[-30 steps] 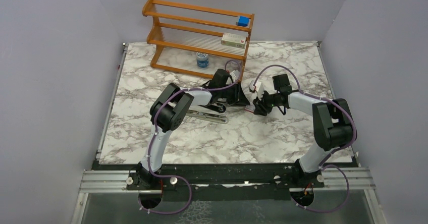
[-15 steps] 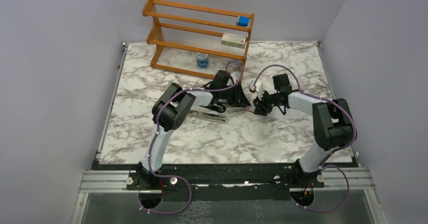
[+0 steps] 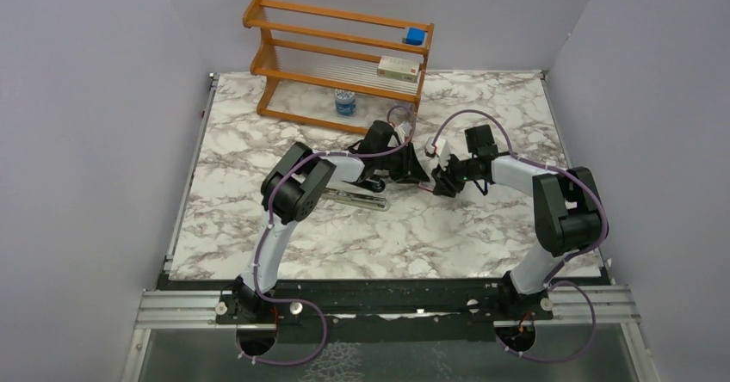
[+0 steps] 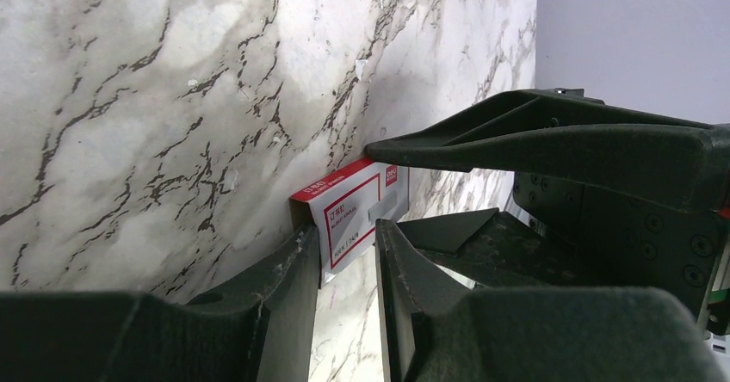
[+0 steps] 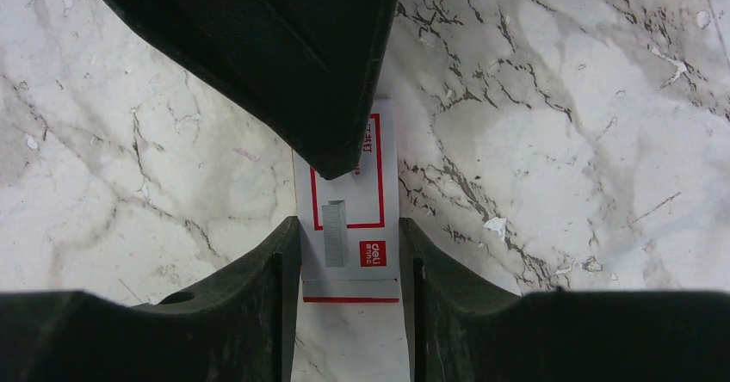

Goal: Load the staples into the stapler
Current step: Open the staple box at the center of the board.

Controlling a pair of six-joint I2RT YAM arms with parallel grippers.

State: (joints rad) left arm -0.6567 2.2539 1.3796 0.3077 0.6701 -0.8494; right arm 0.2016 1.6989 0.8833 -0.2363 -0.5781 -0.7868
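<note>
Nearest us, the stapler (image 3: 355, 196) lies on the worktop (image 3: 482, 236) midway between near and far edges, under the left forearm, long axis left-right, just left of both claws. Beyond it, the right claw (image 5: 349, 223) and left claw (image 4: 344, 227) each pinch the small red-and-white box (image 5: 383, 184); we see no loose staples.

Both arms reach to mid-table (image 3: 482, 227), the left gripper (image 3: 418, 174) and right gripper (image 3: 440, 184) nearly tip to tip over a small red-edged box (image 3: 423, 189). The stapler (image 3: 357, 196) lies flat under the left arm. At the back, a wooden rack (image 3: 336, 42) holds a blue cube (image 3: 416, 35) and a carton (image 3: 399, 69).
</note>
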